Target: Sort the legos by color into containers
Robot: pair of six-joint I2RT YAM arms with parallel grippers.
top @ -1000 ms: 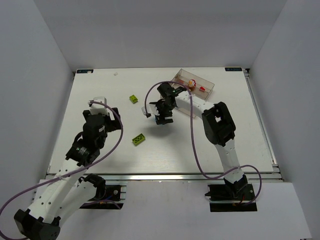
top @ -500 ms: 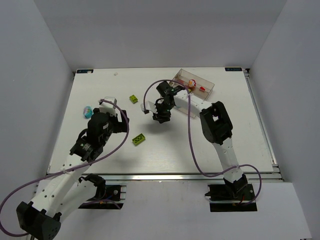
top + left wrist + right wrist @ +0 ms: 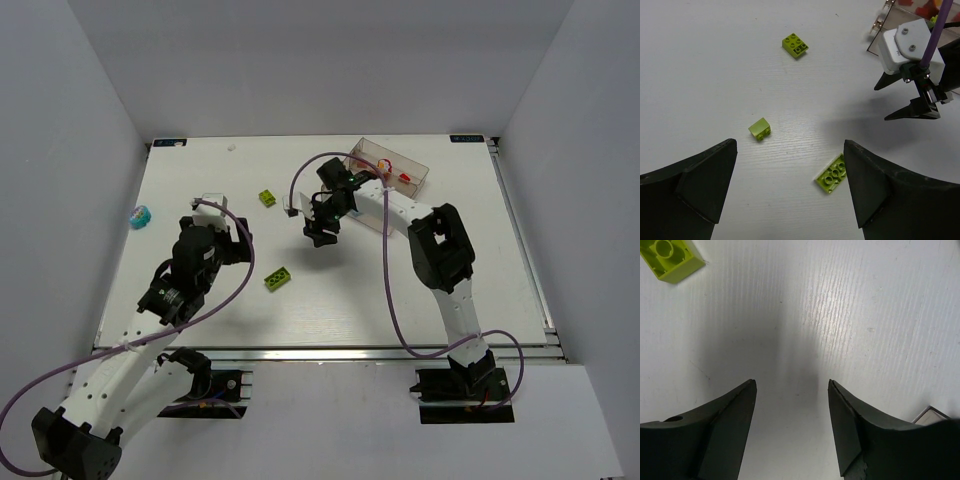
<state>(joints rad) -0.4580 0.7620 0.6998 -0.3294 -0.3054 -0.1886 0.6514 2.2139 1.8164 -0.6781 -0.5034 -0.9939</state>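
Your left gripper (image 3: 790,145) and right gripper (image 3: 792,383) both stand wide and empty, with a small lime lego (image 3: 760,129) lying just beyond the left one's fingertips, untouched.

Overhead, two wrist close-ups; shared table (image 3: 490,270)

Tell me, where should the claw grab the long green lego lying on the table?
Grab the long green lego by its two long smooth sides, across the narrow middle, coming straight down from above. It lies flat, bumps down, and slanted, so the open left claw would probably need to turn to match.
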